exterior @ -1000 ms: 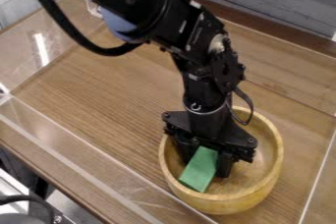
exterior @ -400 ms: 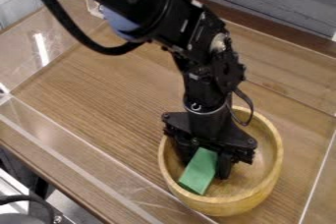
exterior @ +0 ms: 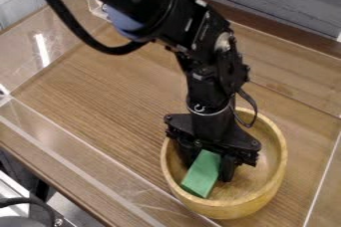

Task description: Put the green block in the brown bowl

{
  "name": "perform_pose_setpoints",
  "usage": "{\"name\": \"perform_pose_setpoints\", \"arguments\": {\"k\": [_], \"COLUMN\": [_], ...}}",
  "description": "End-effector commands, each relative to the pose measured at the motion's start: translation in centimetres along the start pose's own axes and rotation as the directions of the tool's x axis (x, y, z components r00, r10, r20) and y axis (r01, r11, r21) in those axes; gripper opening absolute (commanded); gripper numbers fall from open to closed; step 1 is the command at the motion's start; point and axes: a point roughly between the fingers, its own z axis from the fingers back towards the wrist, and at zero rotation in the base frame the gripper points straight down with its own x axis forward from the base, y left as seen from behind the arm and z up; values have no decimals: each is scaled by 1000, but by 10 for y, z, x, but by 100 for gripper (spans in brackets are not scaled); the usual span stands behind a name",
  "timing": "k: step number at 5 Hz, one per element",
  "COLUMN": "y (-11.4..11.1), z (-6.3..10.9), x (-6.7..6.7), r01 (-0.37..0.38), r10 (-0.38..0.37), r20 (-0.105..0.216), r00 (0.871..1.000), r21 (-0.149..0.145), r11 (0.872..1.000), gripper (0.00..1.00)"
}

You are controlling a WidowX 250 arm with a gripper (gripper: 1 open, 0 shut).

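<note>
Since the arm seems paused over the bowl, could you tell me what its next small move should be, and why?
Probably open the jaws. The gripper points down inside the brown bowl, shut on the green block, whose lower end looks at or near the bowl's floor. Releasing here should leave the block inside, though contact with the floor cannot be confirmed.

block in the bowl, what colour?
Bright green, plain. The block shows best in the camera view, inside the wooden bowl, under the gripper.

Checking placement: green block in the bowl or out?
In. The green block sits tilted inside the brown bowl's rim, under the tool.
</note>
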Motion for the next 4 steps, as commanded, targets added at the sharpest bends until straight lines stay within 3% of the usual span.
{"name": "perform_pose_setpoints", "arguments": {"k": [1,4], "y": [-2,-2], "z": [1,6], "x": [-3,-5], "r01": [-14,-29], "r10": [14,29], "r20": [-15,-44], "r00": [1000,999], "r21": [-1,-5], "r11": [1000,1000], "gripper": [0,0]}}
